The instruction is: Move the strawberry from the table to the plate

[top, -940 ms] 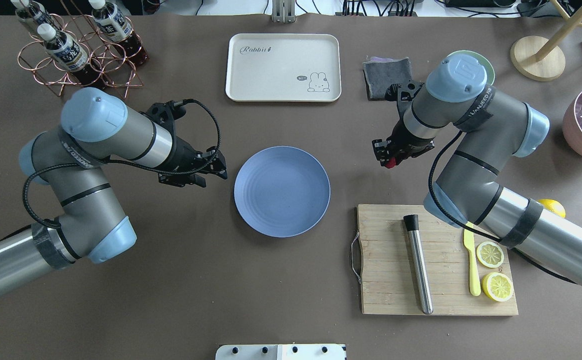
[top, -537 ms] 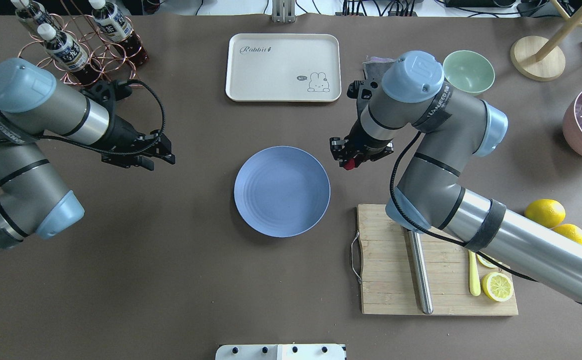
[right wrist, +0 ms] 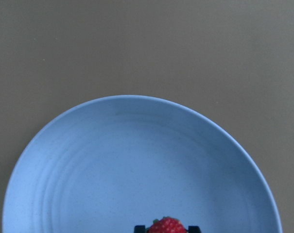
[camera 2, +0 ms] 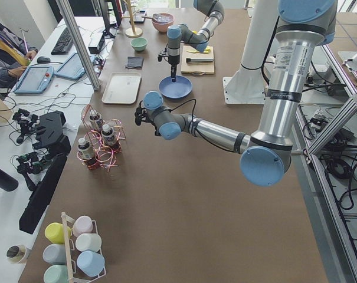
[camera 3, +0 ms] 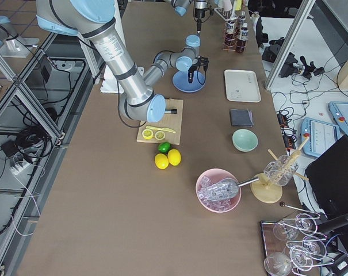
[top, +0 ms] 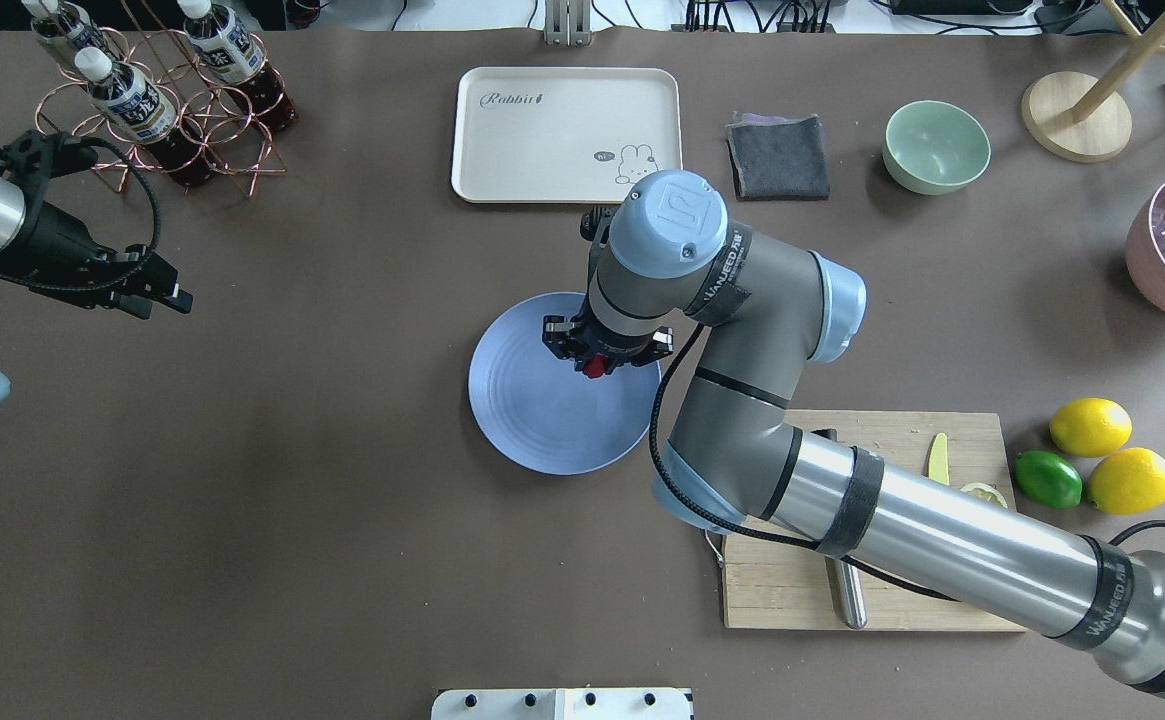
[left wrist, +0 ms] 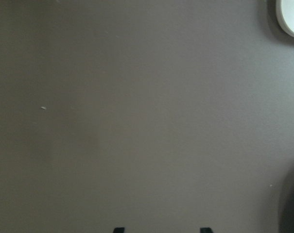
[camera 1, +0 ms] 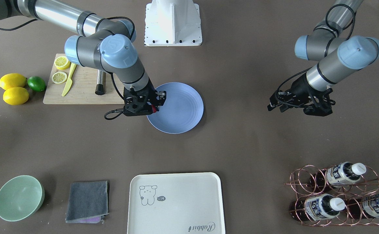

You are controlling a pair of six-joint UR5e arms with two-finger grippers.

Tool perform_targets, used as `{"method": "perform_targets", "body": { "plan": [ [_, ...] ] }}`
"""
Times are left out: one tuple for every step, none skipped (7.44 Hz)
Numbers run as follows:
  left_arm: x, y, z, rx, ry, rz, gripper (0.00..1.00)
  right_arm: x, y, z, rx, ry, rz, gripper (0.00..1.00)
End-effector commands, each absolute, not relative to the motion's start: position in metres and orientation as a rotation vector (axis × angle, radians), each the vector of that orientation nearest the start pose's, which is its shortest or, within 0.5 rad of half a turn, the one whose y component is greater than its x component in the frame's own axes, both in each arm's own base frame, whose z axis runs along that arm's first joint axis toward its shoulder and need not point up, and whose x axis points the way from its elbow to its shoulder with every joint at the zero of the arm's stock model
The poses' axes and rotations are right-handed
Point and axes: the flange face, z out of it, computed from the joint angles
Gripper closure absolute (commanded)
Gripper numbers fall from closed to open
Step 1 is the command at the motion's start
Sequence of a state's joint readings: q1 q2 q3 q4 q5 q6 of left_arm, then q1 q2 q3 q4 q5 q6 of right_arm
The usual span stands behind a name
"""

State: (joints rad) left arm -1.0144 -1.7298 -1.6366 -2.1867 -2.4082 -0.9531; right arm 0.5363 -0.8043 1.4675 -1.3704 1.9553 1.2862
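Seen from across the table, the black two-finger right gripper (camera 1: 152, 108) pinches a tiny dark-red bumpy strawberry (camera 1: 154, 110) over the round light-blue plate (camera 1: 184, 112), on the side toward the wooden cutting board (camera 1: 82, 89), above the matte brown-grey table (camera 1: 241, 146). Overhead, the left gripper (top: 170, 297) hangs well apart from the plate, near a copper wire bottle rack (top: 197, 120). Its wrist camera shows the fingertips (left wrist: 118, 229) spread over the table surface.

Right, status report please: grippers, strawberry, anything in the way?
Right gripper shut on strawberry, above plate. Left gripper open, off to the side. Plate bare beneath, nothing in the way.
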Motion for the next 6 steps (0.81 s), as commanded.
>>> {"method": "perform_targets", "body": {
  "plan": [
    [0.233,-0.508,0.476,0.031,1.11,-0.003,0.38,-0.607,-0.45,0.212,0.013,-0.906,0.076,1.0],
    [0.232,-0.507,0.473,0.035,1.113,-0.001,0.37,-0.617,-0.44,0.216,0.017,-0.896,0.066,1.0],
    [0.231,-0.506,0.47,0.041,1.116,0.0,0.36,-0.62,-0.436,0.216,0.01,-0.896,0.069,1.0],
    [0.231,-0.507,0.471,0.038,1.114,-0.003,0.36,-0.622,-0.434,0.216,0.007,-0.896,0.066,1.0],
    [0.231,-0.505,0.468,0.041,1.117,0.0,0.35,-0.622,-0.434,0.217,0.007,-0.894,0.066,1.0],
    [0.23,-0.505,0.467,0.042,1.118,-0.002,0.33,-0.622,-0.433,0.219,0.006,-0.892,0.066,0.01]
  ]
}}
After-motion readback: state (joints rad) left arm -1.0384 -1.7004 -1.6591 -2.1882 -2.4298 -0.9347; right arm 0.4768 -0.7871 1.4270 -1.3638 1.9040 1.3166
